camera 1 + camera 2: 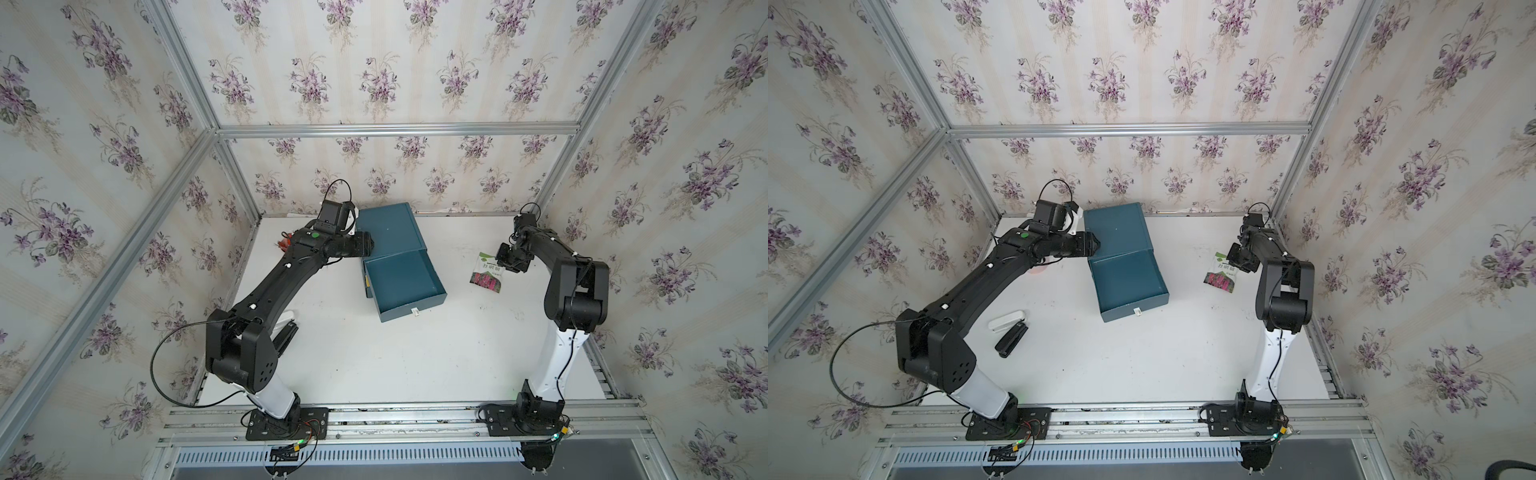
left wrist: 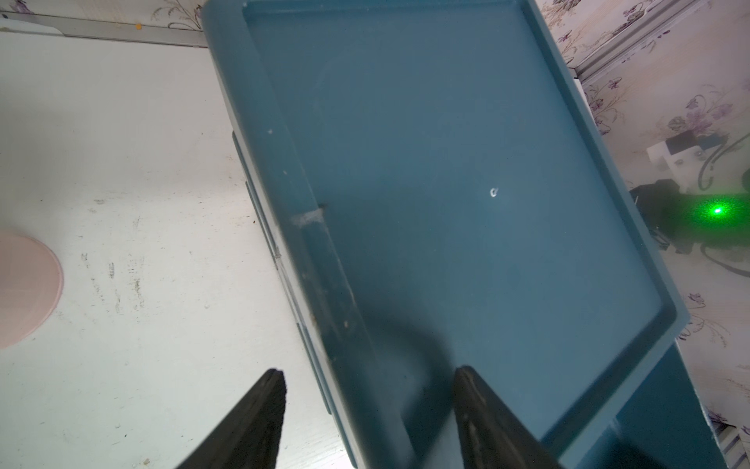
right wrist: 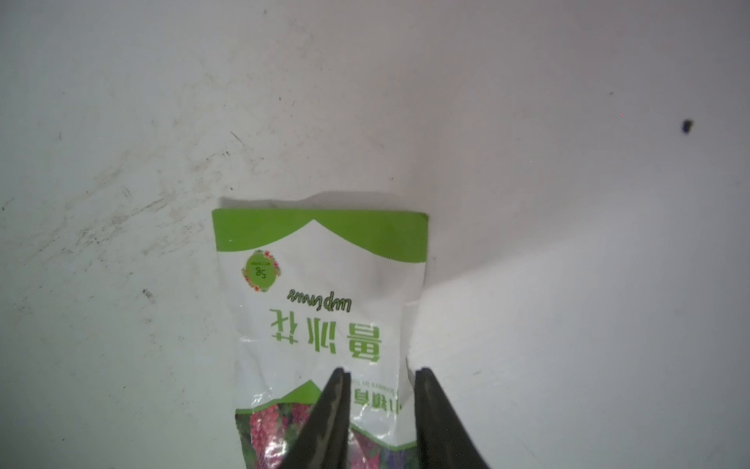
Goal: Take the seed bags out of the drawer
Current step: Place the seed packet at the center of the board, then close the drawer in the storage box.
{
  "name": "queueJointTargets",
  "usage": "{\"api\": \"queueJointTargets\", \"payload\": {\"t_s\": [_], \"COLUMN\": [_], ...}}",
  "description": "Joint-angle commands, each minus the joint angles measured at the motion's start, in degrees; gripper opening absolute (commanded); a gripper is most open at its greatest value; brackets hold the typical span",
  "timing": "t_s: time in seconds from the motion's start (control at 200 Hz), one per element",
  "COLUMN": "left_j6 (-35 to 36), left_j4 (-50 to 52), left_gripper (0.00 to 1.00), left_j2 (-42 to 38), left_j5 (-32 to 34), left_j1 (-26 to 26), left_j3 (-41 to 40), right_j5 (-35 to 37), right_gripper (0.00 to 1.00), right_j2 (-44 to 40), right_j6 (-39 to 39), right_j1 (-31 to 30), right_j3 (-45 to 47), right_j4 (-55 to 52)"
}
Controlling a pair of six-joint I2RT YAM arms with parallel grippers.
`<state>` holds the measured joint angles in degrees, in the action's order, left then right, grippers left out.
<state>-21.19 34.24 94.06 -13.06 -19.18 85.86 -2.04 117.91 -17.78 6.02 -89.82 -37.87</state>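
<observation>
One seed bag (image 3: pixel 324 292), white and green with magenta blooms, lies flat on the white table to the right of the drawer, seen in both top views (image 1: pixel 486 276) (image 1: pixel 1220 279). My right gripper (image 3: pixel 381 369) hovers low over its flower end with jaws apart and the bag's edge showing between them. The teal drawer (image 1: pixel 401 286) is pulled out of its teal cabinet (image 1: pixel 390 226), and the inside shows bare. My left gripper (image 2: pixel 367 371) stands open astride the cabinet's left top edge, one finger over the table and the other over the cabinet top (image 2: pixel 466 182).
A pale pink round thing (image 2: pixel 24 292) lies on the table left of the cabinet. A white oblong object (image 1: pixel 1007 324) and a black one (image 1: pixel 1011 340) lie near the left arm's elbow. Papered walls with metal framing close in the back and sides.
</observation>
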Motion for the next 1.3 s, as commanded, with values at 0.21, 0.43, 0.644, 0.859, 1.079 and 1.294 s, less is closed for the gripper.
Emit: {"api": "queueJointTargets", "payload": {"t_s": [0.21, 0.43, 0.644, 0.859, 1.079, 1.294], "left_j6": [1.80, 1.77, 1.76, 1.83, 1.46, 1.38], "left_j4": [8.39, 8.46, 8.48, 8.65, 8.69, 8.91], "left_gripper": [0.68, 0.69, 0.69, 0.68, 0.68, 0.69], "left_j2": [0.73, 0.97, 1.46, 1.92, 1.99, 1.83], "left_j5": [2.86, 2.59, 2.24, 1.84, 1.55, 1.77], "left_j1": [0.24, 0.28, 0.25, 0.20, 0.20, 0.25], "left_j3": [-0.06, 0.18, 0.71, 1.18, 1.28, 1.19], "right_j5": [-7.42, -9.32, -9.44, -9.89, -12.76, -10.26], "right_gripper": [0.60, 0.82, 0.94, 0.98, 0.98, 0.97], "right_j2": [-11.87, -24.86, -34.42, -41.54, -49.62, -53.41], "right_j6": [1.47, 1.87, -0.24, -3.05, -6.91, -7.88], "right_j1": [-2.32, -9.46, -18.77, -27.78, -35.61, -47.07], "right_j3": [4.33, 7.36, 6.94, 7.99, 13.54, 18.40], "right_j4": [-3.25, -8.47, -13.96, -16.46, -14.08, -12.59]}}
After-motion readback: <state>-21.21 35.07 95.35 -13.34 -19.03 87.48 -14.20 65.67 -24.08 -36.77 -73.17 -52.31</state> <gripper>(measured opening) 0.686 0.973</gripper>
